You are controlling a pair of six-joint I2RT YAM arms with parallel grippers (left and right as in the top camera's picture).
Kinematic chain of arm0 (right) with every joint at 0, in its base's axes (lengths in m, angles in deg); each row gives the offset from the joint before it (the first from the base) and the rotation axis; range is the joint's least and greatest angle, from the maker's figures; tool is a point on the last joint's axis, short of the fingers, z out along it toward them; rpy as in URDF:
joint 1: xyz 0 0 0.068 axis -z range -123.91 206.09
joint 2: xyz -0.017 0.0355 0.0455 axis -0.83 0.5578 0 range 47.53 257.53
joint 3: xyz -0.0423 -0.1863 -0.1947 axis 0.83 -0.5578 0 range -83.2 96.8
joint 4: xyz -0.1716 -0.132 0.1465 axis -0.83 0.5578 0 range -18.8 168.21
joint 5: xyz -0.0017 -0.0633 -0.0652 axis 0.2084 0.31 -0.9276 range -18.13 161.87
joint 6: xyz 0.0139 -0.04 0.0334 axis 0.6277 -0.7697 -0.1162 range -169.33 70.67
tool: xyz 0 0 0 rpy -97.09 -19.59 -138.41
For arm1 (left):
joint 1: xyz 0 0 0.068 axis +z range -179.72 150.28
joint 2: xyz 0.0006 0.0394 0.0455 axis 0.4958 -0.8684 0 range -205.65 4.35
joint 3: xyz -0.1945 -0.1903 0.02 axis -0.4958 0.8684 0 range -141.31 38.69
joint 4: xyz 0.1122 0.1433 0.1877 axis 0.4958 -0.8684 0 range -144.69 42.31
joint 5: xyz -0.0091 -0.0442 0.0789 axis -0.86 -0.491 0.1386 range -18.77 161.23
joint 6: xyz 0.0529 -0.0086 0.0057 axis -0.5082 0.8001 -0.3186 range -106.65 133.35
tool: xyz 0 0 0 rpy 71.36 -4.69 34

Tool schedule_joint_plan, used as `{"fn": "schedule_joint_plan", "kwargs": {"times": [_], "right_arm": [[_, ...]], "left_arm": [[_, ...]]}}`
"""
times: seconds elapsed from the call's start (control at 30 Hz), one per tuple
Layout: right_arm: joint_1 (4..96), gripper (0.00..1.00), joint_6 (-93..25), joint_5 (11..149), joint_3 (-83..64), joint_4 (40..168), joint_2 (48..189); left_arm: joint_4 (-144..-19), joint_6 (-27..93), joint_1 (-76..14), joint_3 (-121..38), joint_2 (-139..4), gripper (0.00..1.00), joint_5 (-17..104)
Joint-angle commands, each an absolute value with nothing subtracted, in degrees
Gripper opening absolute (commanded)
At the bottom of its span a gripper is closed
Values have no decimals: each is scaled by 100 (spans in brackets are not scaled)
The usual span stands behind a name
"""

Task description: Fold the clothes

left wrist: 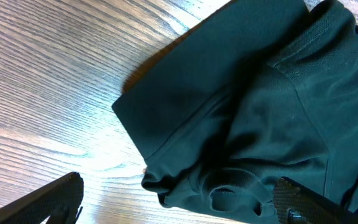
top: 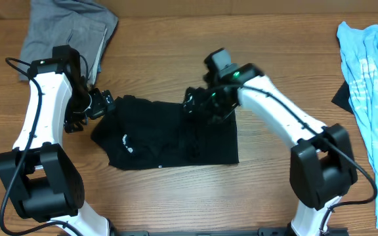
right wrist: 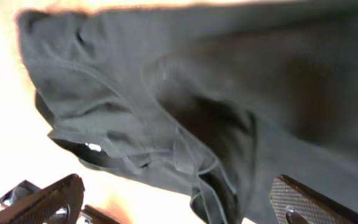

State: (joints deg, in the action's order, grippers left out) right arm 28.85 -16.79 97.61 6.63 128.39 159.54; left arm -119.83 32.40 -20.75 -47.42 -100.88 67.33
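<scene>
The clothes, a black T-shirt [top: 163, 137], lie partly folded and rumpled on the wooden table, with a small white logo [top: 126, 139] near the left end. My left gripper [top: 107, 105] is at the shirt's upper left corner. In the left wrist view the gripper [left wrist: 179, 208] is open wide, and a bunched hem of the shirt [left wrist: 260, 93] lies between its fingers. My right gripper [top: 195, 101] hovers over the shirt's top edge. In the right wrist view it [right wrist: 179, 208] is open, with wrinkled fabric [right wrist: 229, 81] below and between the fingers, not gripped.
A grey folded garment [top: 67, 29] lies at the back left, close behind my left arm. A light blue printed shirt [top: 373, 78] lies along the right edge. Bare wood table [top: 176, 196] shows in front of the black shirt.
</scene>
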Motion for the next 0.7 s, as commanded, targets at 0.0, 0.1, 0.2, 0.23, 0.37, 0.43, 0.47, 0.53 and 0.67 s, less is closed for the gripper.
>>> {"fn": "schedule_joint_plan", "kwargs": {"times": [0.0, 0.1, 0.2, 0.23, 0.37, 0.43, 0.47, 0.53, 0.67], "right_arm": [[2937, 100, -2497, 9988, 973, 13231, 15816], [2935, 100, -2582, 9745, 962, 13757, 15818], [2826, 98, -2580, 9442, 794, 13967, 15818], [2778, 95, -2578, 9444, 704, 13937, 15818], [2400, 81, -2372, 9463, 42, 13381, 15825], [2225, 79, -2136, 9562, -284, 12920, 15829], [2087, 78, -1887, 9595, -496, 12608, 15840], [1993, 76, -1793, 9597, -590, 12437, 15840], [1849, 55, -1745, 9640, -596, 12376, 15842]], "left_arm": [[-11955, 3109, -2114, -4689, -10130, 100, 6716], [-11977, 3107, -2114, -4689, -10130, 100, 6716], [-11985, 3109, -2114, -4689, -10130, 100, 6713], [-11985, 3109, -2114, -4689, -10130, 100, 6713], [-11988, 3109, -2114, -4689, -10130, 100, 6713], [-11990, 3109, -2114, -4689, -10130, 100, 6713], [-12012, 3107, -2114, -4689, -10130, 100, 6713], [-12025, 3109, -2114, -4689, -10130, 100, 6713], [-12025, 3107, -2114, -4689, -10130, 100, 6716]]}}
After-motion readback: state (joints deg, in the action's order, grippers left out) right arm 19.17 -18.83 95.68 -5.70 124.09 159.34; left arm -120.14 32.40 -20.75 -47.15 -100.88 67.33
